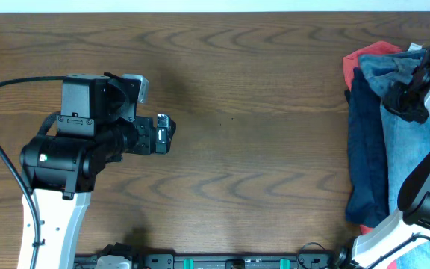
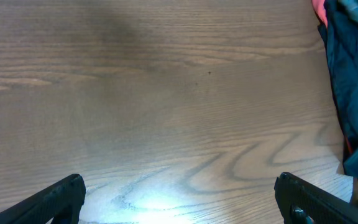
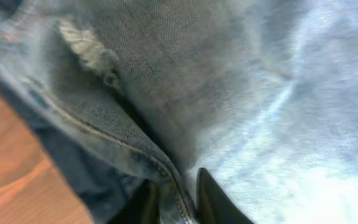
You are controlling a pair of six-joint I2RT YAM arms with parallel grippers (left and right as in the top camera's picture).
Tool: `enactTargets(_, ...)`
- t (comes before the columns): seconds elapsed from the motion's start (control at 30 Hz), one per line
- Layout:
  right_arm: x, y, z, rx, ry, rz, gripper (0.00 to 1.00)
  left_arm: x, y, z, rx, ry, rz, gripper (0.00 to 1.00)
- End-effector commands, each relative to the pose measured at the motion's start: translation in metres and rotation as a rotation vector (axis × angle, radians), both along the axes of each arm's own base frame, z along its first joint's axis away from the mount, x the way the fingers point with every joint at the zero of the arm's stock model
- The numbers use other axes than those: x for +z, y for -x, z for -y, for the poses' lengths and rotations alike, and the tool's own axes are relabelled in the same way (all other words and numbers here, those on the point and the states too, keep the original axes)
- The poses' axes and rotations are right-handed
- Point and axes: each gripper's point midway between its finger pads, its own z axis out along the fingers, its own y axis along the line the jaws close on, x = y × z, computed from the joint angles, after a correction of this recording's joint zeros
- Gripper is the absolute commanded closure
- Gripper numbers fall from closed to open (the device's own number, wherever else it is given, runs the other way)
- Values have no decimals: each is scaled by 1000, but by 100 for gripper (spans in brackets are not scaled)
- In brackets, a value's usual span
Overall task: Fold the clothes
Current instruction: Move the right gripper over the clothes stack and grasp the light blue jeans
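**Right fingers on jeans seam, left released**

My right fingers (image 3: pixel 216 202) are parting around a stitched seam fold of the jeans (image 1: pixel 407 153); the denim sits loose between them. There's a frayed patch (image 3: pixel 86 42) on the fabric just beyond the fingers.

The jeans lie against the right side of the navy garment (image 1: pixel 366 149), partly overlapping it, bunched at the far end. A red garment (image 1: pixel 372 52) pokes out from under the navy garment at that same end.

My left fingers (image 2: pixel 55 199) are released, spread wide and holding nothing. They hover over bare wooden surface (image 2: pixel 166 93), well apart from the navy garment on its left side.
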Motion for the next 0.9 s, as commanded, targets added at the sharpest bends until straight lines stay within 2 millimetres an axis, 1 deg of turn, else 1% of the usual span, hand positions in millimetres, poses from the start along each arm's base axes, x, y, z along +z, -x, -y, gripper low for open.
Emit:
enactTargets(0.0, 13, -14, -11, 73, -22, 64, 64, 9, -1, 1, 1, 17, 18, 2)
enactTargets(0.1, 11, -17, -9, 70, 1, 60, 52, 9, -1, 1, 1, 16, 17, 2)
enactTargets(0.23, 4, -17, -6, 65, 27, 44, 46, 9, -1, 1, 1, 16, 17, 2)
enactTargets(0.33, -4, -18, -12, 89, -9, 32, 46, 9, -1, 1, 0, 16, 18, 2)
enactTargets(0.47, -14, -25, -39, 261, -89, 46, 47, 9, -2, 1, 0, 16, 18, 2)
enactTargets(0.57, -19, -29, -48, 303, -93, 43, 47, 9, -1, 1, 0, 16, 18, 2)
enactTargets(0.63, -24, -29, -49, 307, -77, 23, 46, 9, -1, 1, 0, 16, 18, 2)
enactTargets(0.67, -27, -28, -49, 306, -62, 7, 46, 9, -1, 1, 1, 16, 18, 2)
enactTargets(0.73, -35, -24, -41, 267, -8, -42, 47, 9, -1, 1, 1, 16, 18, 2)
enactTargets(0.8, -38, -16, -26, 181, 81, -96, 51, 9, -1, 1, 1, 16, 18, 2)
enactTargets(0.83, -37, -13, -17, 129, 128, -115, 55, 9, -1, 1, 1, 16, 18, 2)
enactTargets(0.87, -36, -12, -13, 101, 152, -121, 57, 9, -1, 1, 1, 16, 18, 2)
